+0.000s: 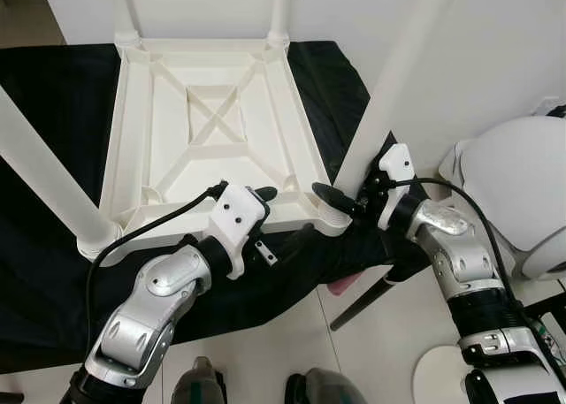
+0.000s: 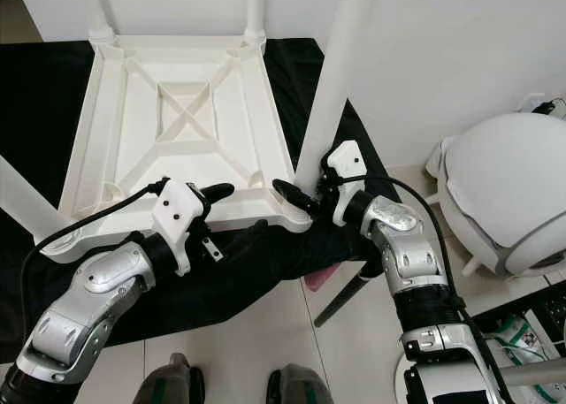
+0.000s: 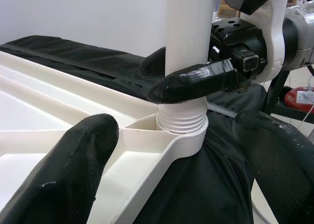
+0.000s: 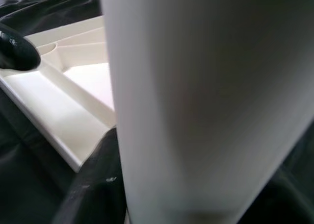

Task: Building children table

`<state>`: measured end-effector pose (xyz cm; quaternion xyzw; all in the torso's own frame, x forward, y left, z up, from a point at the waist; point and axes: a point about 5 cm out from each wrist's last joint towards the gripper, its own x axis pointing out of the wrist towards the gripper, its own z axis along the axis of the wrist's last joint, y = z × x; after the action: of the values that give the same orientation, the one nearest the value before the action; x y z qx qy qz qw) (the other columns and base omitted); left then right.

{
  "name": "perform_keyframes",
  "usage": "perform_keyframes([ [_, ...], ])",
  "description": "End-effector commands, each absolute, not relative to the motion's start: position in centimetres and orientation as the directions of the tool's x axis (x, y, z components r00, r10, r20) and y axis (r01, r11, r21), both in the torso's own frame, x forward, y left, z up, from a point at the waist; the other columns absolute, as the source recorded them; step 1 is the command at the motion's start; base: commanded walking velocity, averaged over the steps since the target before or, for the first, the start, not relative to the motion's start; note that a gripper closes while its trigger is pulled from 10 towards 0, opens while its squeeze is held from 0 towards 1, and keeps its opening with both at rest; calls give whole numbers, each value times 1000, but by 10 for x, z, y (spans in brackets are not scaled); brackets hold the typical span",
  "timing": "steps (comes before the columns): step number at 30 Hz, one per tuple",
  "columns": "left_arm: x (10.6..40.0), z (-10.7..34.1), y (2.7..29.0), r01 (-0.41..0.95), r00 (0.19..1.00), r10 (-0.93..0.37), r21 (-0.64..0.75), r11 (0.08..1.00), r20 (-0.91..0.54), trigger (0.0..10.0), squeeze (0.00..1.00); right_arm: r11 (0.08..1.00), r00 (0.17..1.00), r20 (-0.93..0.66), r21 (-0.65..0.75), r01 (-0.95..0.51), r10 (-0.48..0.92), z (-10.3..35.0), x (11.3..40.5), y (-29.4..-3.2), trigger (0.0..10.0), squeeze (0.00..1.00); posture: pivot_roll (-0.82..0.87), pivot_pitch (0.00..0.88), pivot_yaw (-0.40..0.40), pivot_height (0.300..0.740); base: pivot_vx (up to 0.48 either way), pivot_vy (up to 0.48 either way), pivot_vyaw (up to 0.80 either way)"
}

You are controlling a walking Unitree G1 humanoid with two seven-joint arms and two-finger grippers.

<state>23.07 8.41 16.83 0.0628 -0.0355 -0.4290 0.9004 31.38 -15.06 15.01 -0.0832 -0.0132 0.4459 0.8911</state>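
Both silver arms reach forward from the lower edge of the head views, elbows bent, forearms angled inward toward each other. The left gripper (image 1: 270,211) sits at the end of a white wrist housing with a black cable looping back along the forearm; its two black fingers (image 3: 73,165) are spread wide apart, holding nothing. The right gripper (image 1: 340,199) points toward the left one, wrist turned inward, a cable arcing over its forearm. Its fingers (image 3: 194,84) are closed around the leg (image 3: 189,42), one in front and one behind. The two grippers are near each other, not touching.
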Motion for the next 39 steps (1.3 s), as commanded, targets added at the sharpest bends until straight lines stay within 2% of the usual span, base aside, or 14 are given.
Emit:
perform_keyframes([
  [1,232,167,84,760,640,-768,149,633,4,10000,0,569,586,-74,-169,-805,807,147,314,-148,0,0,-1,11,-55,740,0,0,0],
  [10,230,167,83,763,636,-771,147,630,3,10000,0,576,591,-96,-148,-804,801,136,308,-149,0,0,4,12,-55,740,0,0,0],
  [11,230,167,83,764,636,-772,146,629,2,10000,0,614,627,-80,-141,-777,775,136,308,-146,10000,0,4,11,-56,740,0,0,0],
  [13,229,167,83,764,635,-773,146,628,1,10000,0,674,684,-57,-128,-728,727,136,309,-142,10000,0,5,10,-57,740,0,0,0],
  [14,229,167,83,766,633,-774,140,627,3,10000,0,750,757,-36,-104,-653,653,135,309,-137,10000,0,3,8,-60,740,0,0,0],
  [17,229,167,82,766,633,-774,140,627,4,10000,0,809,812,-5,-93,-581,583,137,309,-132,10000,0,3,8,-60,740,0,0,0],
  [19,230,167,81,767,632,-775,141,626,5,10000,0,910,910,18,-33,-414,414,139,308,-125,10000,0,1,7,-60,740,0,0,0],
  [21,230,167,81,767,632,-775,141,626,5,10000,0,910,910,18,-33,-414,414,139,308,-125,10000,0,1,7,-60,740,0,0,0],
  [26,230,167,79,771,626,-780,145,620,8,10000,0,989,990,-32,66,-132,134,136,306,-119,10000,0,-2,0,-61,740,0,0,0],
  [32,230,168,79,772,625,-781,143,620,11,10000,0,989,991,-28,67,-128,131,136,303,-116,10000,0,0,0,-62,740,0,0,0],
  [33,230,167,78,773,624,-781,143,619,10,10000,0,988,990,-24,75,-138,140,137,304,-117,10000,267,-2,0,-62,740,0,0,0],
  [35,230,167,78,773,623,-782,142,618,10,10000,0,986,989,-21,81,-145,147,138,304,-118,10000,267,-2,0,-62,740,0,0,0],
  [36,230,167,78,774,622,-783,142,617,10,10000,0,980,984,-19,100,-175,178,139,304,-118,10000,1000,-2,0,-62,740,0,0,0],
  [39,230,168,78,773,623,-782,142,618,13,10000,0,949,953,1,93,-303,304,143,302,-117,10000,1000,-3,0,-63,740,0,0,0],
])
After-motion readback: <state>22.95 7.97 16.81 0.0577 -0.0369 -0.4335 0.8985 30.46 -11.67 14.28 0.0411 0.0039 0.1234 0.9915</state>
